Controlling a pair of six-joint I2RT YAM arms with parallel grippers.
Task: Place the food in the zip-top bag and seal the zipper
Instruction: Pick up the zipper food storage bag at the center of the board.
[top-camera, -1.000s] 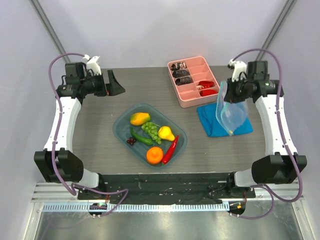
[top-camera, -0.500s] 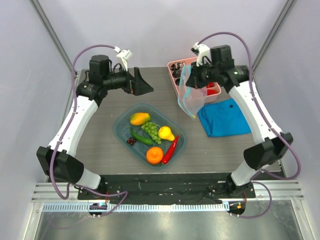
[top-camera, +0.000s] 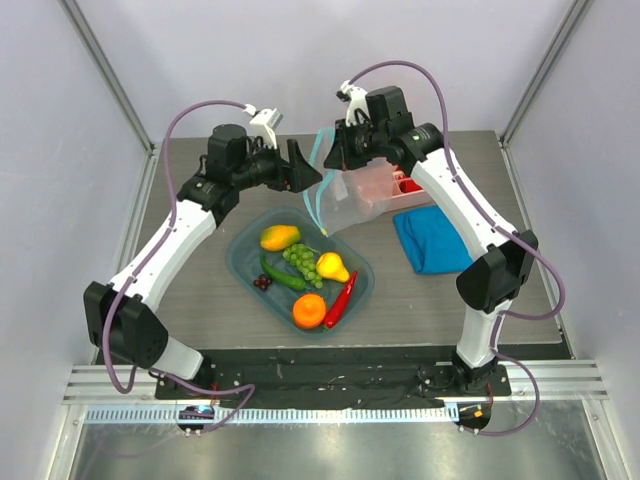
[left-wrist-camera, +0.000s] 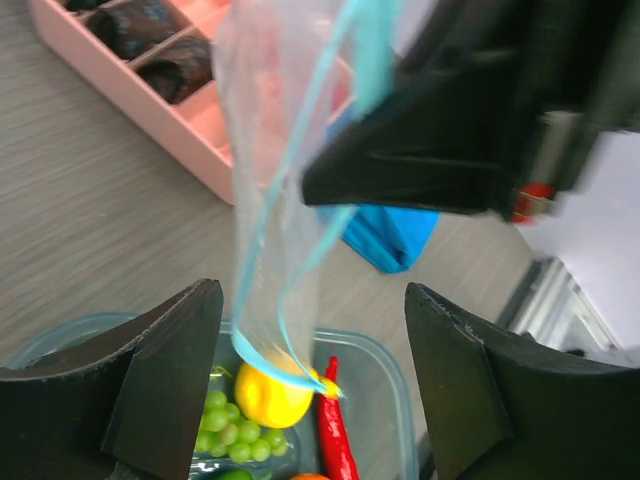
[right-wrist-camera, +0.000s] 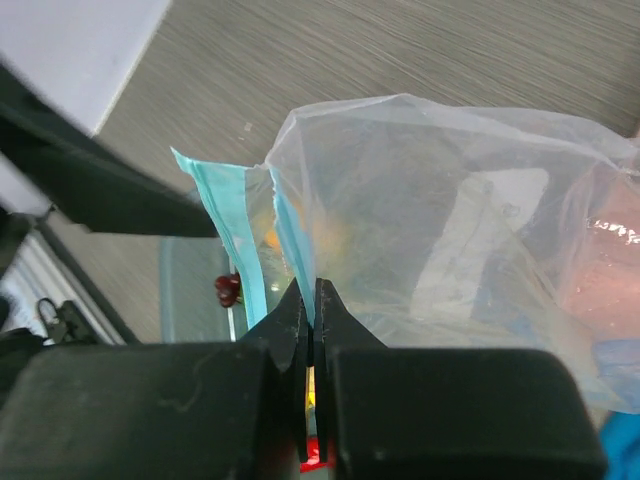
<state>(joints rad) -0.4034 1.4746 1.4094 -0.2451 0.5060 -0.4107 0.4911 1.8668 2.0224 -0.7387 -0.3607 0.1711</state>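
My right gripper is shut on the light blue zipper of the clear zip-top bag and holds it hanging above the far edge of the teal tray. The bag's mouth gapes; its two blue strips stand apart. My left gripper is open, its fingers either side of the hanging bag, not touching. In the tray lie the mango, grapes, pear, orange, chili, cucumber and cherries.
A pink divided box with dark and red items sits at the back, partly behind the bag and my right arm. A blue folded cloth lies right of the tray.
My right gripper has carried the bag left from above the blue cloth to above the tray's far edge. My left gripper has swung right to meet it.
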